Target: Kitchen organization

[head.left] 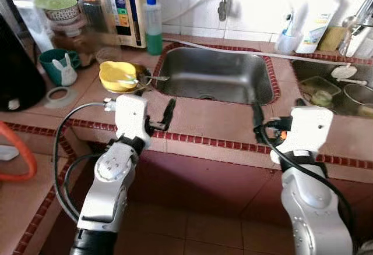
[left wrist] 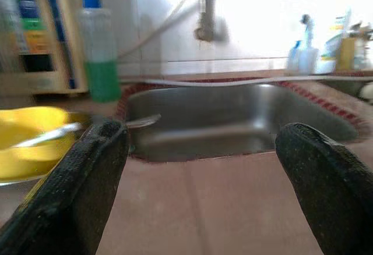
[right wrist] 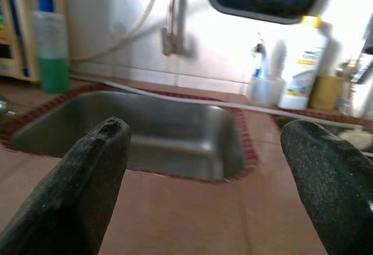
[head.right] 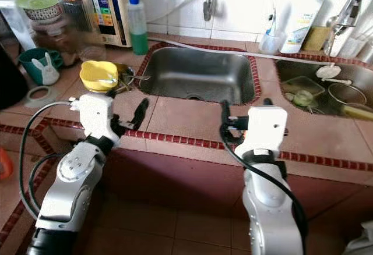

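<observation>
Just ahead of wide-apart left gripper point(left wrist: 201, 185) fingers point(left wrist: 76, 191): steel sink

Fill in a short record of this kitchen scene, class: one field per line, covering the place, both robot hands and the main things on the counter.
Place: tiled kitchen counter with a steel sink
Left hand: open, holding nothing, over the counter in front of the sink
Right hand: open, holding nothing, over the counter's front edge
Yellow bowl: left of the sink, a spoon beside it
Green soap bottle: upright behind the sink's left corner
Second basin: to the right, dishes inside
</observation>
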